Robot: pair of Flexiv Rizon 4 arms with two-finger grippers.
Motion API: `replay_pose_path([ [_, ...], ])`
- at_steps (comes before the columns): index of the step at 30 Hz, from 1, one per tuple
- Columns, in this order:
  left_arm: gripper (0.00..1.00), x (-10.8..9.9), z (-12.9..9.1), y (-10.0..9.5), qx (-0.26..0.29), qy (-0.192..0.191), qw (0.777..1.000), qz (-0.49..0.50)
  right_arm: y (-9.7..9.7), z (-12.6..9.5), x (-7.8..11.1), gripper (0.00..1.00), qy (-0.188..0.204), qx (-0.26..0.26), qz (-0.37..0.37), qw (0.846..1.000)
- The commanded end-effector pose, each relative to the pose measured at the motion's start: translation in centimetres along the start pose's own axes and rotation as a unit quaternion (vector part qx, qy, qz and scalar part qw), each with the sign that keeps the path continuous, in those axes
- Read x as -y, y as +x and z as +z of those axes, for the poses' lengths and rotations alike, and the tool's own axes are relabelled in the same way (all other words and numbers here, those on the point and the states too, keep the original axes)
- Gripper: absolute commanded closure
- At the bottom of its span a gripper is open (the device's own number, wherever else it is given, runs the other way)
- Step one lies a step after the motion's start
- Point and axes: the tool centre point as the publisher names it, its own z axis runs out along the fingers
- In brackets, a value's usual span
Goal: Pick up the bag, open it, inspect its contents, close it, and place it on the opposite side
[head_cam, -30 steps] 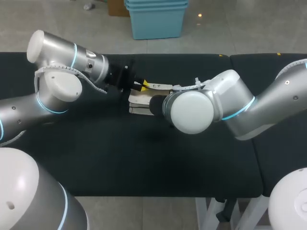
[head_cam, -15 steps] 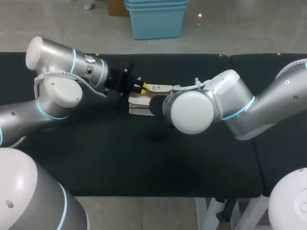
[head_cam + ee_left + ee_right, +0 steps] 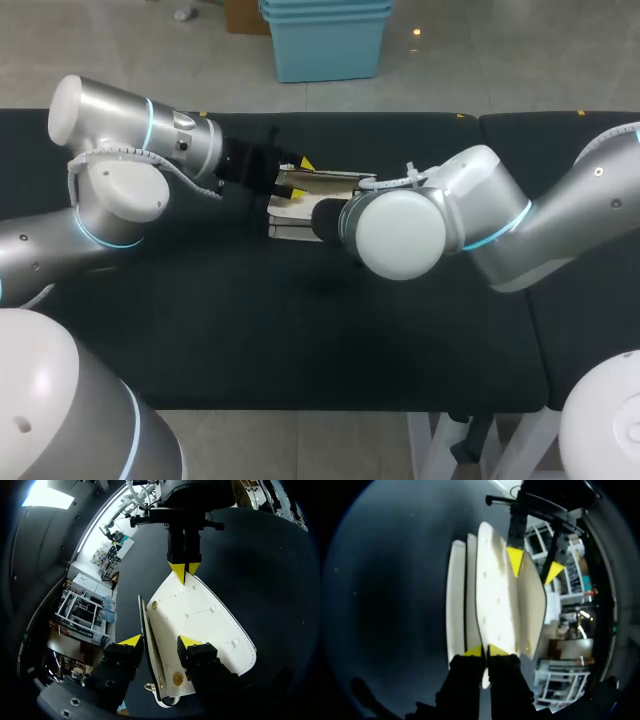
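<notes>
Over the near middle of the dark worktop [image 3: 300, 340] my right arm [image 3: 520, 230] comes in from the right. Seen from above, its big round joint [image 3: 400, 232] hides its own tips. Just past that joint, the bag [image 3: 290, 212] sits around the middle of the worktop. It is a small cream bag with little gold studs [image 3: 175, 680]. From the right wrist, the right fingers [image 3: 496, 650] are pressed close together. They pinch the near edge of one cream side of the bag, one finger on each face. Other thin cream layers stand just beside that one. The flap [image 3: 534, 605] swings out away from the bag's body. Farther back, my left arm [image 3: 130, 140] comes in from the left and meets the bag at the end away from the right fingers. The left fingers [image 3: 189, 641] stand wide apart. The edge of the flap is between them, one finger inside the flap and one outside, with room to spare. The two arms face each other with the bag between them.
</notes>
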Motion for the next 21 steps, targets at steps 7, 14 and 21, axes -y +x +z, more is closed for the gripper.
replay_pose_path([
  [7,0.55,-0.5,0.2,-0.8,0.000,0.007,1.000,-0.028,0.1,0.2,-0.1,1.00,0.000,0.001,0.000,1.000],
  [14,0.50,-0.7,0.2,-1.1,-0.001,0.007,0.999,-0.052,0.0,0.0,0.0,1.00,0.002,0.004,0.002,1.000],
  [21,0.30,-0.3,-0.4,-1.3,0.000,0.012,0.998,-0.066,-0.2,-1.2,0.1,0.00,0.006,0.007,-0.002,1.000],
])
